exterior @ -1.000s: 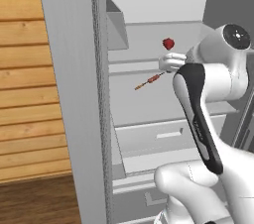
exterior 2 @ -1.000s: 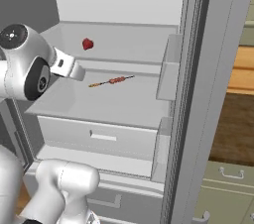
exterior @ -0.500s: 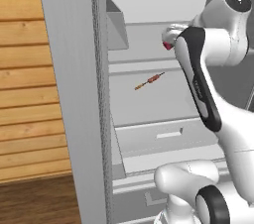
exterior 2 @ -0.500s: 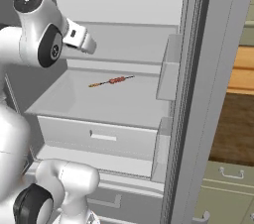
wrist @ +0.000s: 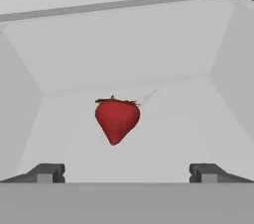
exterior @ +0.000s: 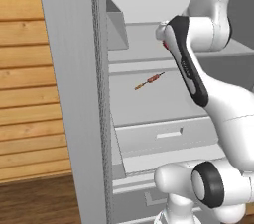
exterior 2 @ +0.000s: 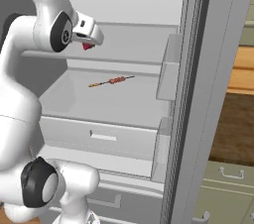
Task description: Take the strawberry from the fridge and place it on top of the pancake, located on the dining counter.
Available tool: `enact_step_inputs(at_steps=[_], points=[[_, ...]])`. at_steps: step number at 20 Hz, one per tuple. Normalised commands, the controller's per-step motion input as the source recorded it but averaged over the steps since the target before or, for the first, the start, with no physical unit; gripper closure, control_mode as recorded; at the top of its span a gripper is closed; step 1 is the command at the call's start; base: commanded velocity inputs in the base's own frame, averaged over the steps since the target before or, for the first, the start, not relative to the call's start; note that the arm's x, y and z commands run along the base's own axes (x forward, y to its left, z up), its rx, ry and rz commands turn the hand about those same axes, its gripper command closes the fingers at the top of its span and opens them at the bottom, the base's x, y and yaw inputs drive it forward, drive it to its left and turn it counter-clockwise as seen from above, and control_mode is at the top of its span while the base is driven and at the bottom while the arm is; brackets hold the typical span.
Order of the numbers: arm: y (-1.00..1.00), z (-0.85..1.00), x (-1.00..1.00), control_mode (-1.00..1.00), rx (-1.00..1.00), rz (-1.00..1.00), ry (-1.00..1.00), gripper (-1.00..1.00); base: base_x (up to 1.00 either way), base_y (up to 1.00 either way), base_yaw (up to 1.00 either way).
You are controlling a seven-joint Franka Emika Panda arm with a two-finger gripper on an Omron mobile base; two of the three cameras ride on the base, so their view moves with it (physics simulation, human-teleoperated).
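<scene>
Where the fridge (exterior 2: 124, 104) stands open beside wood-plank walling (exterior: 25, 79), its smooth white shelf bears a glossy red strawberry (wrist: 117, 118); the gripper (wrist: 126, 172) gapes wide, empty.

Two base cameras are looking forward and down from behind the arm, left and right, sharing the open fridge (exterior: 149, 104) shelves, while the hand camera is facing the strawberry (wrist: 116, 118) closely.

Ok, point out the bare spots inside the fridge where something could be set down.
The lower shelf is bare in front of and behind the skewer. On the upper shelf, open room lies right of the strawberry; around the berry, the end effector crowds it.
</scene>
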Motion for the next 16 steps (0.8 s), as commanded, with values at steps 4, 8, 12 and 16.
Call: enact_step_inputs(at_steps=[4, 8, 12, 16], points=[[0.0, -0.24, 0.45, -1.0, 0.0, 0.04, 0.03, -1.0, 0.0, 0.0, 0.0], [0.0, -0.14, 0.54, -1.0, 0.0, 0.05, 0.0, -1.0, 0.0, 0.0, 0.0], [0.0, -0.14, 0.54, -1.0, 0.0, 0.06, 0.02, -1.0, 0.0, 0.0, 0.0], [0.01, -0.09, 0.11, -1.0, 0.0, 0.03, 0.02, -1.0, 0.0, 0.0, 0.0]])
